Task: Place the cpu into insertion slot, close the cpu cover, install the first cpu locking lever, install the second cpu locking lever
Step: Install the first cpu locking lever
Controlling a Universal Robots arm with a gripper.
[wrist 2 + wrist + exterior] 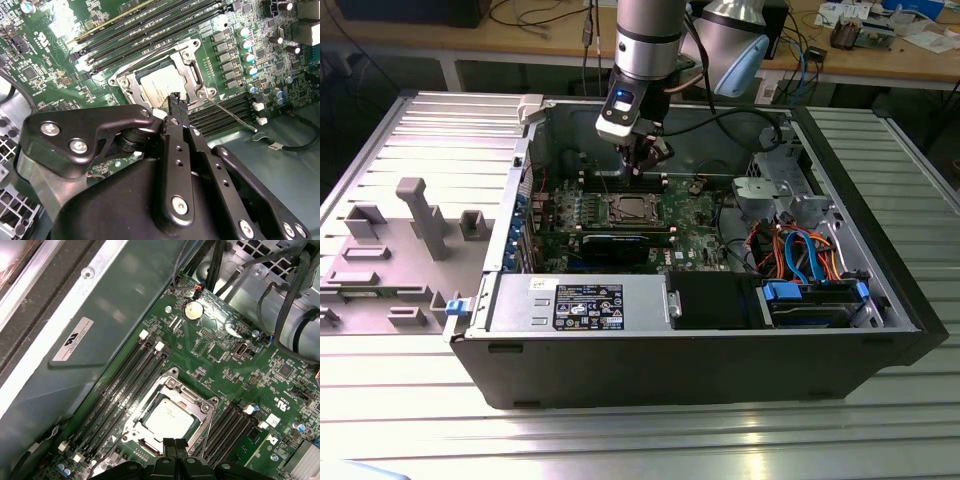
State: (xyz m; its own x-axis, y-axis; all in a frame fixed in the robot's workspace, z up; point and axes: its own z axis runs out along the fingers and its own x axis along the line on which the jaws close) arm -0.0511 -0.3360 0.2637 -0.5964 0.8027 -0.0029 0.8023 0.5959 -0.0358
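Observation:
The cpu (169, 418), a flat square chip with a silver-grey top, lies in the insertion slot (625, 210) on the green motherboard. The cpu cover (202, 407), a silver frame with a window, lies flat around the chip. In the second wrist view the cpu (161, 81) shows through the cover (192, 75). A thin metal locking lever (232, 115) slants away from one socket corner. My gripper (175, 444) hangs just above the socket's edge with its black fingers together and nothing between them. It is also seen in the exterior view (642, 165) and the second wrist view (177, 100).
Long black memory slots (130, 375) flank the socket on both sides. The open computer case (510, 330) holds a grey power-supply box (580, 305), a black card (620, 243) and orange and blue cables (800, 255). A grey fixture tray (400, 240) lies to the exterior view's left.

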